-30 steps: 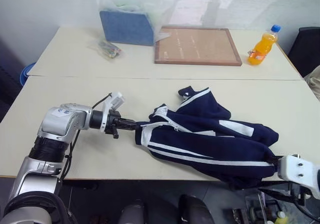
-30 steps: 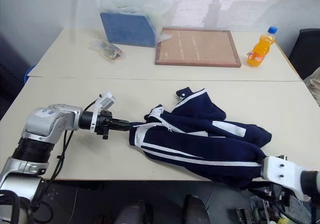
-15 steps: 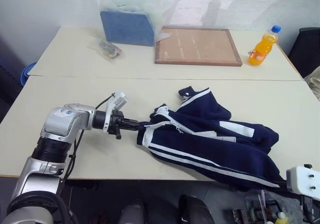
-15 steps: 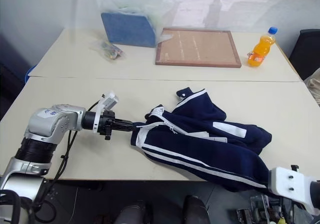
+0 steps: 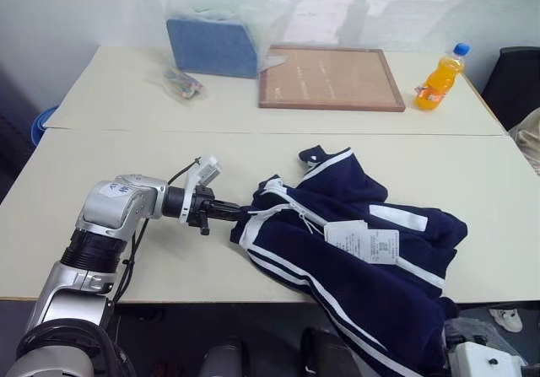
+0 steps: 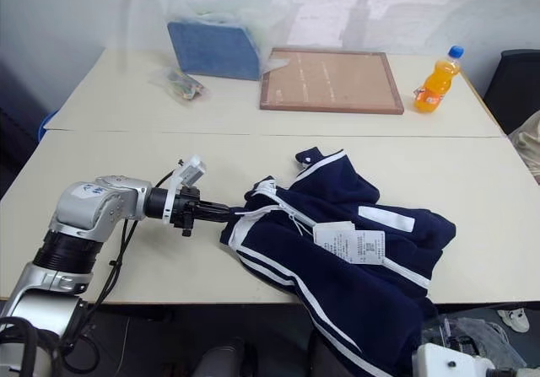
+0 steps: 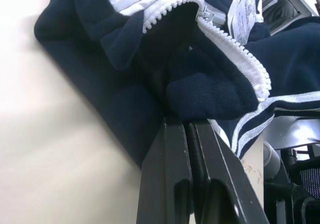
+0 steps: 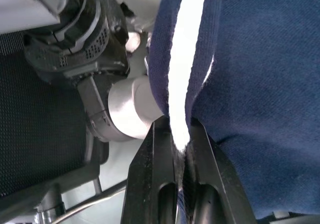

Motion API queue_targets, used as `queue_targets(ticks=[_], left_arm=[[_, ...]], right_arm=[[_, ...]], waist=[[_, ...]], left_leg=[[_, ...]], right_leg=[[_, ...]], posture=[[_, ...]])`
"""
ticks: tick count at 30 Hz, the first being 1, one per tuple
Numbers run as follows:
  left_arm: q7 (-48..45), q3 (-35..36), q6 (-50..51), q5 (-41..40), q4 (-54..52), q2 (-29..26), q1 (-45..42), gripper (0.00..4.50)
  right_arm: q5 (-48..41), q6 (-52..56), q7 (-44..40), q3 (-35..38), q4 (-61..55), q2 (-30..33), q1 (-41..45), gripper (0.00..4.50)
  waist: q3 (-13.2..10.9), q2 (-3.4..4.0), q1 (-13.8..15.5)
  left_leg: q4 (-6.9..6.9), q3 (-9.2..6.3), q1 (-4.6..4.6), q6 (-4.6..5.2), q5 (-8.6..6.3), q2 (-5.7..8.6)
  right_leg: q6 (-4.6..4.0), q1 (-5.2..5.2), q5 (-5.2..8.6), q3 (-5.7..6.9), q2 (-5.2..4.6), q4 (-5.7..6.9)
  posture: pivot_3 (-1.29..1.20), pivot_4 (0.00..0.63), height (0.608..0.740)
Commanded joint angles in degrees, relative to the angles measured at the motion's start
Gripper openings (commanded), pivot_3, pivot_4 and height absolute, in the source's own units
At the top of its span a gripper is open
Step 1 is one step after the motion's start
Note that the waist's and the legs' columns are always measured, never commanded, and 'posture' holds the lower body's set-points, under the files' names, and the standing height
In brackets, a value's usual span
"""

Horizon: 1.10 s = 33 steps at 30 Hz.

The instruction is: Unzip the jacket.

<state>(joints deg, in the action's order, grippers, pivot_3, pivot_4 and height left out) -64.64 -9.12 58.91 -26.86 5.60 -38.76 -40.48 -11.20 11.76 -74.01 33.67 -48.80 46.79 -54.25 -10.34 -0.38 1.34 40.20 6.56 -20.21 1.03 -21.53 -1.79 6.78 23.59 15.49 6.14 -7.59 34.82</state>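
- Now my right gripper [image 8: 181,149] has its fingers clamped on a white-striped fold of the jacket [image 5: 354,250], where a second ago it sat by the hem at the table's near edge; it has since pulled back past the near edge at table height.
- That pull has dragged the right part of the jacket off the near edge of the table [image 5: 126,166], so it hangs toward the floor, and the paper tags [image 5: 364,242] have turned up on top.
- My left gripper [image 5: 226,212] stays pinched shut on the navy fabric at the jacket's left end, just below the open top of the white zipper [image 7: 235,53].
- I judge the front is parting, but I cannot tell how far down the zipper has run.
- The rest of the jacket lies on the front half of the table.
- The bottle [image 5: 436,77], the wooden board [image 5: 331,78] and the blue bag [image 5: 211,46] stand well apart at the back, so my left side has free tabletop.
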Motion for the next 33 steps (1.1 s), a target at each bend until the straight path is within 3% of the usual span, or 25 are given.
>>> queue_targets(ticks=[1,2,4,5,11,13,15,18,22,29,33], left_arm=[[-1.19,0.09,-1.31,-0.47,-0.46,-0.53,-1.18,0.0],[-1.22,0.04,-1.43,-0.42,-0.45,-0.54,-1.14,0.0],[-1.19,-0.07,-2.06,-0.1,-0.12,-0.5,-1.3,0.0],[-1.16,-0.08,-2.33,0.01,-0.02,-0.48,-1.28,0.45],[-6.52,-1.34,-5.26,0.13,-1.11,-3.3,-1.57,2.16],[-9.91,-1.92,-7.18,0.38,-0.21,-5.12,-2.86,2.77],[-13.42,-2.35,-9.28,0.55,1.54,-6.56,-4.76,3.35],[-17.53,-3.37,-13.25,1.94,6.21,-6.99,-9.32,3.35],[-18.57,-5.95,-24.84,8.27,19.3,-1.42,-19.62,3.35],[-15.31,-13.89,-56.14,24.1,42.06,13.63,-29.32,3.35],[-10.53,-18.63,-71.31,33.18,50.59,18.78,-31.16,3.35]], right_arm=[[0.36,1.49,3.62,0.66,1.26,0.41,4.65,0.03],[-0.75,2.9,3.47,1.07,1.36,0.8,5.61,0.03],[-5.21,5.52,0.91,3.95,0.84,1.79,6.49,0.55],[-6.32,6.18,0.16,4.76,0.64,2.02,6.6,0.73],[-22.56,16.34,-2.02,15.27,4.51,8.52,18.0,2.73],[-31.05,22.86,-0.99,18.2,10.14,13.58,26.54,2.76],[-33.67,25.82,-0.54,18.06,16.26,17.87,33.33,2.76],[-28.95,23.91,-0.49,12.77,24.98,22.71,39.6,2.76],[-16.47,13.12,2.57,-3.65,37.28,26.85,48.38,2.76],[1.86,0.08,3.33,-29.86,58.83,23.65,70.13,2.76],[8.57,-5.94,1.45,-37.31,68.81,21.33,77.53,2.76]], waist=[[0.0,-0.01,-0.04],[0.01,0.0,0.03],[0.0,0.0,0.18],[0.0,0.0,0.3],[0.0,-0.05,0.04],[-0.02,-0.08,-0.2],[-0.03,-0.09,-0.14],[-0.03,-0.09,0.37],[-0.04,-0.12,0.67],[-0.03,-0.1,-0.19],[-0.04,-0.1,-0.76]], left_leg=[[0.0,0.02,0.0,0.0,0.0,0.0],[0.01,0.02,0.01,0.0,0.0,0.0],[0.01,0.02,0.0,0.0,0.0,0.0],[0.01,-0.01,-0.01,0.0,0.0,0.0],[0.05,-0.02,0.0,0.02,-0.01,0.0],[0.05,-0.01,0.01,0.02,-0.01,-0.03],[0.08,-0.01,0.04,0.02,-0.01,-0.03],[0.04,-0.01,-0.07,0.03,0.01,-0.02],[0.13,0.3,-0.27,0.09,-0.02,0.07],[0.34,0.33,-0.65,0.19,-0.04,0.12],[0.49,0.33,-1.1,0.19,-0.04,0.1]], right_leg=[[0.0,0.01,0.0,-0.02,0.0,0.01],[0.0,0.01,0.0,-0.03,0.0,0.03],[-0.02,0.03,0.01,-0.02,0.0,0.05],[-0.04,0.04,0.02,0.0,0.0,0.07],[-0.03,0.01,0.01,-0.01,-0.01,0.06],[-0.05,0.03,0.02,-0.03,0.0,0.11],[-0.06,0.03,0.03,-0.02,-0.02,0.15],[-0.1,0.08,0.04,0.08,-0.03,0.09],[-0.04,0.06,0.01,0.25,-0.06,-0.07],[0.16,0.22,-0.09,0.34,-0.07,-0.22],[0.18,0.62,-0.11,0.4,-0.07,-0.09]], posture=[[0.0,0.15,0.74],[0.0,0.15,0.74],[0.0,0.15,0.74],[0.0,0.15,0.74],[0.0,0.15,0.74],[0.0,0.15,0.74],[0.0,0.15,0.74],[0.0,0.15,0.74],[0.0,0.15,0.74],[0.0,0.15,0.74],[0.0,0.15,0.74]])
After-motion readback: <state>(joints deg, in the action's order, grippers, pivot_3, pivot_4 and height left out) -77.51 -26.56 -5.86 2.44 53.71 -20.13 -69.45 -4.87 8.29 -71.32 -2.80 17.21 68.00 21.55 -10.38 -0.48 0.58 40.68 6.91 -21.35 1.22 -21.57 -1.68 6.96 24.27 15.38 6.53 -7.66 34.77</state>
